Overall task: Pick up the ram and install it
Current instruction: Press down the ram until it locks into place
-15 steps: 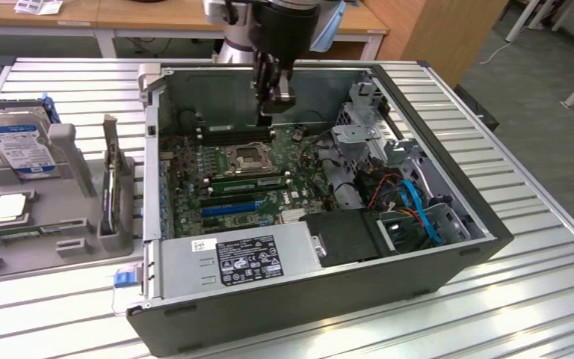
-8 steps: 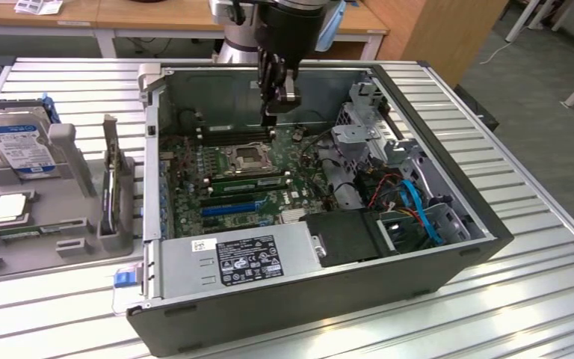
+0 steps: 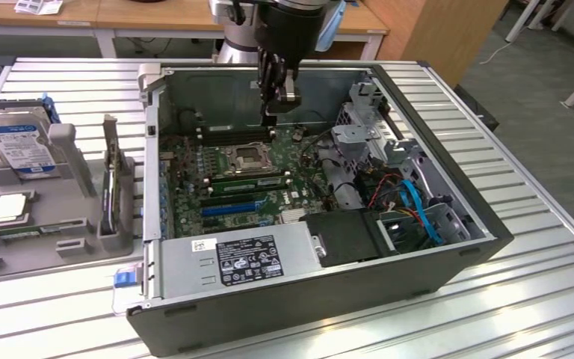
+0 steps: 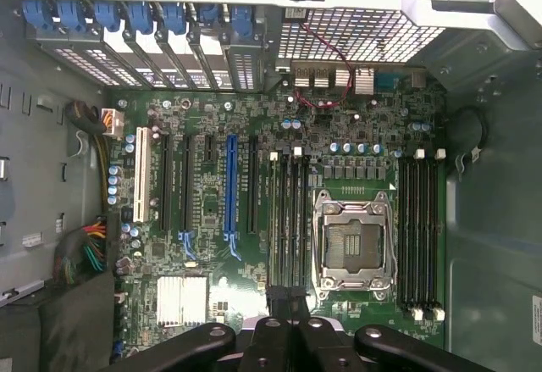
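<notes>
Gripper [image 3: 279, 105]: above the open computer case [image 3: 447, 217] — fingers together, holding nothing.
Ram [image 3: 248, 185]: green stick seated — it seems — in a motherboard [image 4: 212, 245] slot beside the CPU socket [image 3: 248, 155].

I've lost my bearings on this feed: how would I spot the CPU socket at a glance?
Find the open computer case, then the green motherboard on its floor. Near the board's middle sits the CPU socket, a square silver frame around a dark centre. The memory slots flanking it are long, thin and black; it alone is square and shiny.
</notes>
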`<state>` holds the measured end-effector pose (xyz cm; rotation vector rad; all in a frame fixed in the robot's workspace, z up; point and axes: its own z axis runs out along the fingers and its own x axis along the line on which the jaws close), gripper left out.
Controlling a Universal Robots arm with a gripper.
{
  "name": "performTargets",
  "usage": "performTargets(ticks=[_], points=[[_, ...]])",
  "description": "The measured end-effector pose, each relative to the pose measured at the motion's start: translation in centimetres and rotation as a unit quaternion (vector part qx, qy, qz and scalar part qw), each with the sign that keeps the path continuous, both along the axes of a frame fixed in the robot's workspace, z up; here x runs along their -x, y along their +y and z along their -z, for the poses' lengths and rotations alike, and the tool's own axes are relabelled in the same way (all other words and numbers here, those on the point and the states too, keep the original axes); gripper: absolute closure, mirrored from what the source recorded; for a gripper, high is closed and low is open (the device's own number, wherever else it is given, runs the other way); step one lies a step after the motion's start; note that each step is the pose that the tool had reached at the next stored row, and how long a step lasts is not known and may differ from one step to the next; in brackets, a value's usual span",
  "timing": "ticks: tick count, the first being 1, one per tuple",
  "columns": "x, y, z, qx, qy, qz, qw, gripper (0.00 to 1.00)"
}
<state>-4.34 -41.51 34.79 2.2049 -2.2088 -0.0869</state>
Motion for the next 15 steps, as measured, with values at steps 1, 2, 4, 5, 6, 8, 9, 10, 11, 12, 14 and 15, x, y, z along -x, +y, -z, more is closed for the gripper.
performTargets(ticks=[1,2,4,5,6,8,9,10,11,12,14,15], points=[[0.00,0.00,0.00,0.0000,0.0000,0.000,1.0000,0.90],[0.00,0.00,0.00,0.0000,0.0000,0.000,1.0000,0.90],[0.00,0.00,0.00,0.0000,0.0000,0.000,1.0000,0.90],[0.00,0.00,0.00,0.0000,0.0000,0.000,1.0000,0.90],[0.00,0.00,0.00,0.0000,0.0000,0.000,1.0000,0.90],[0.00,0.00,0.00,0.0000,0.0000,0.001,1.0000,0.90],[0.00,0.00,0.00,0.0000,0.0000,0.002,1.0000,0.90],[0.00,0.00,0.00,0.0000,0.0000,0.003,1.0000,0.90],[0.00,0.00,0.01,0.0000,0.0000,0.004,1.0000,0.90],[0.00,0.00,0.00,0.0000,0.0000,0.006,1.0000,0.90],[0.00,0.00,0.02,0.0000,0.0000,0.011,0.9999,0.90],[0.00,0.00,0.02,0.0000,0.0000,0.014,0.9999,0.90]])
